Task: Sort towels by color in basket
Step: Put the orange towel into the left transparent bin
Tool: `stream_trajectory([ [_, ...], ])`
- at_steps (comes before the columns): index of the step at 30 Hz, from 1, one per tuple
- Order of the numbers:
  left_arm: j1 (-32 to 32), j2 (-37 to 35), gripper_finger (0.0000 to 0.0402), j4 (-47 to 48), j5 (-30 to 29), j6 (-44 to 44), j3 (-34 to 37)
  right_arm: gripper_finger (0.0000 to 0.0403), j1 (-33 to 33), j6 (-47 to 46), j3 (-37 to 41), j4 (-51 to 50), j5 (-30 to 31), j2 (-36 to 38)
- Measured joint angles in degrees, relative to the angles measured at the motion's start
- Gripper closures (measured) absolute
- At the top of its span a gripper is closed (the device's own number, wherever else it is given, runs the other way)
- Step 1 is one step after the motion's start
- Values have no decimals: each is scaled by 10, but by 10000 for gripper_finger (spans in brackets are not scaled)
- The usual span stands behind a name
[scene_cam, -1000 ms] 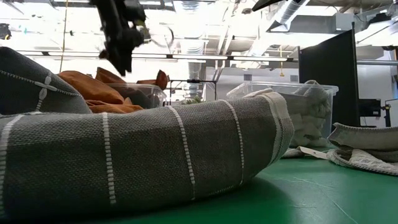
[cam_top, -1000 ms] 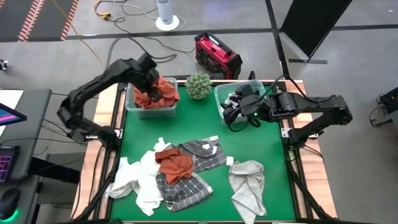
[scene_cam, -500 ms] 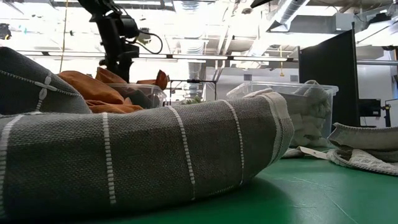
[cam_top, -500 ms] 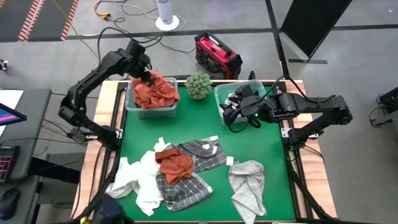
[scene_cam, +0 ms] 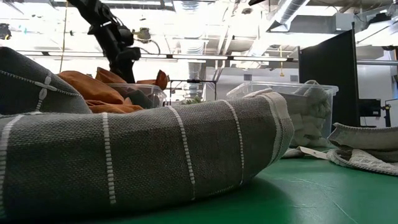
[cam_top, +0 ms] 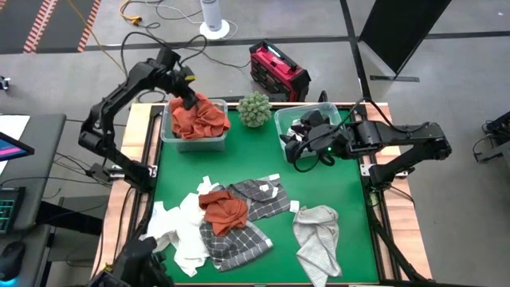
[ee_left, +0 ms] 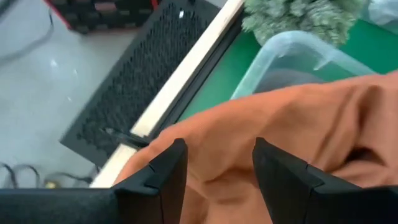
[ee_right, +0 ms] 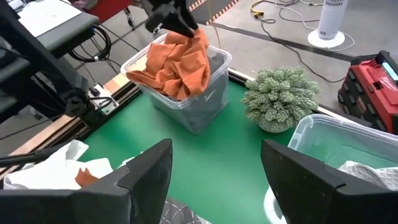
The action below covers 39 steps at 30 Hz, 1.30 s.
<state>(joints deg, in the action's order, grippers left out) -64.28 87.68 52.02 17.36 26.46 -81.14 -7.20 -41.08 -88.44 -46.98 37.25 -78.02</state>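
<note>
A clear bin (cam_top: 194,134) at the far left holds heaped rust-orange towels (cam_top: 199,118). My left gripper (cam_top: 189,100) hangs over their far left part, fingers apart, orange cloth (ee_left: 292,130) showing beyond the gap. My right gripper (ee_right: 214,180) is open with nothing between its fingers, above the clear bin (cam_top: 307,119) at the far right, which holds pale towels (scene_cam: 305,112). On the table's near half lie a white towel (cam_top: 179,231), a rust-orange one (cam_top: 223,209), a dark grey plaid one (cam_top: 235,239), a dark grey one (cam_top: 264,195) and a light grey one (cam_top: 317,239). My left gripper points down at a slant over the raised far part (ee_right: 194,38) of the orange towels, with its fingers apart. Whether the fingers touch the cloth I cannot tell.
A small potted plant (cam_top: 254,108) stands between the two bins. A red case (cam_top: 277,70) sits on the floor beyond the far edge. A dark shape (cam_top: 139,261) shows at the table's near left corner. Bare green table lies between the bins and the pile.
My left gripper has gone from over the middle of the left bin toward its far left corner, rolling about its own line. The orange towels it stood over now show as a heap in the bin. A dark shape has come in at the near left corner.
</note>
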Motion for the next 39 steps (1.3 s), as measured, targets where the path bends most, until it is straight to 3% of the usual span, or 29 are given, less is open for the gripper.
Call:
stream_trajectory([
  [8, 6, 43, 239, -23, 4, -85, 0, 117, 0, 26, 0, -1, 0, 0],
  [11, 16, 41, 286, -19, 6, -92, 0, 117, 0, 27, 0, -1, 0, 0],
  [14, 23, 41, 369, -11, 6, -92, 0, 117, 0, 34, 0, -1, 0, 0],
  [17, 23, 40, 395, -1, 9, -92, 0, 117, 0, 36, 0, -1, 0, 0],
  [26, 23, -51, 401, 1, 5, -77, 0, 117, -7, 36, 0, 9, 0, 0],
  [32, 48, -106, 401, 136, 34, -84, -1, 117, -7, 36, 0, 14, 0, 0],
  [35, 78, -102, 401, 192, -6, -92, 7, 117, -7, 36, 0, 22, 0, 0],
  [39, 95, -96, 401, 161, -44, -155, 64, 117, -7, 36, 0, 34, -1, 0],
])
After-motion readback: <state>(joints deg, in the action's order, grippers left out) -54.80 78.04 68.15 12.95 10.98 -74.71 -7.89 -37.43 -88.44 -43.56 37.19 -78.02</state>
